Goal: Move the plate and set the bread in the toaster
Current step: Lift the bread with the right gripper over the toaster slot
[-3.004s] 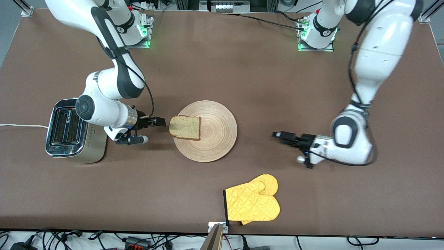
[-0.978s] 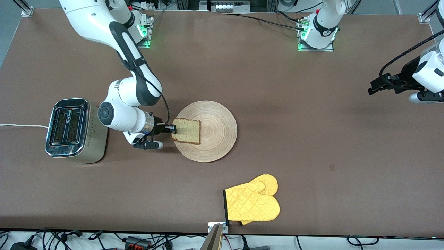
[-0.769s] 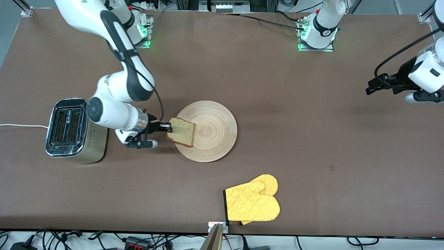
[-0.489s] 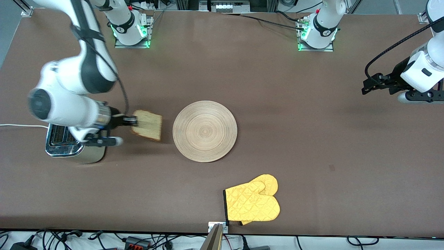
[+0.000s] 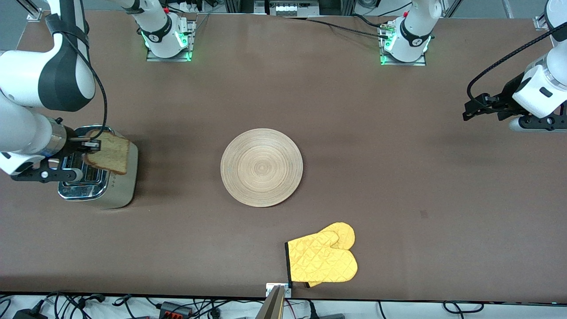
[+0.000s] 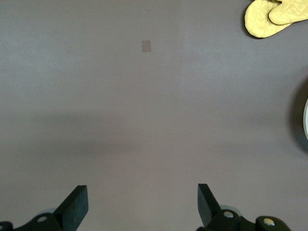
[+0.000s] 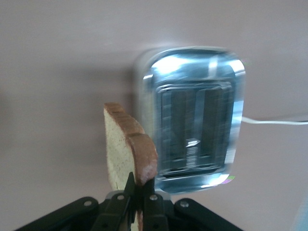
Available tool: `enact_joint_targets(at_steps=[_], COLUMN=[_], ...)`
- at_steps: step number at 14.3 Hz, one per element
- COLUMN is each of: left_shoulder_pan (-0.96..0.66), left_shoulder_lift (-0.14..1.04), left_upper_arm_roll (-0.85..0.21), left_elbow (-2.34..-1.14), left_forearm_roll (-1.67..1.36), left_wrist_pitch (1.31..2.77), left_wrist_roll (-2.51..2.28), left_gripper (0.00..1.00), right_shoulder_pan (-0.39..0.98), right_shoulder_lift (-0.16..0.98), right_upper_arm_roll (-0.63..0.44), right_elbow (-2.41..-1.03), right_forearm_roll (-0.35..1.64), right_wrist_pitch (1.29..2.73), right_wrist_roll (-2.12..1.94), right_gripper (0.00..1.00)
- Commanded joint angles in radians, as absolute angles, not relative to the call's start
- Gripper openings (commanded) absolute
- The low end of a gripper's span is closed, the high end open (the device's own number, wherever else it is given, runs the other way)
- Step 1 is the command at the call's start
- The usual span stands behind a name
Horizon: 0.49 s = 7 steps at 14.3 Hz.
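Observation:
My right gripper [image 5: 91, 145] is shut on the brown bread slice [image 5: 110, 154] and holds it in the air over the toaster [image 5: 116, 186], at the toaster's edge toward the plate. In the right wrist view the bread [image 7: 126, 153] hangs beside the chrome two-slot top [image 7: 192, 125], pinched by its crust in my right gripper [image 7: 140, 193]. The round light-wood plate [image 5: 262, 167] lies bare at the table's middle. My left gripper [image 5: 470, 110] is open and empty, raised over the left arm's end of the table; its open fingers [image 6: 74, 204] show in the left wrist view.
A yellow oven mitt [image 5: 322, 260] lies near the table's front edge, nearer to the front camera than the plate; it also shows in the left wrist view [image 6: 274, 17]. The toaster's white cord [image 5: 26, 160] runs off the right arm's end of the table.
My right gripper closed on the bread, lifted it off the plate and carried it over the toaster. The left arm withdrew to its end of the table and holds there.

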State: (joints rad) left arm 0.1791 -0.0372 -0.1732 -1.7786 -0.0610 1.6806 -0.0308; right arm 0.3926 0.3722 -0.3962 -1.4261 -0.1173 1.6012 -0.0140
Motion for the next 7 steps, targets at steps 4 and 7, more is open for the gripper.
enact_joint_targets(at_steps=[4,7], left_shoulder_pan=[0.183,0.183], left_shoulder_lift=[-0.064,-0.064], left_upper_arm_roll=[-0.181,-0.181], left_elbow=[-1.798,-1.796], left_forearm_roll=[-0.035,-0.034], left_wrist_pitch=[1.666,1.663], left_wrist_roll=[-0.04,-0.04], left_gripper=[1.0,1.0], right_shoulder_pan=[0.387,0.38], right_shoulder_lift=[0.382,0.382], right_upper_arm_roll=[-0.443,-0.443], right_elbow=[-1.436,-1.459], right_forearm_roll=[-0.264,-0.267], right_wrist_pitch=[1.652,1.667], right_wrist_roll=[-0.038,-0.052], right_gripper=[0.0,0.0])
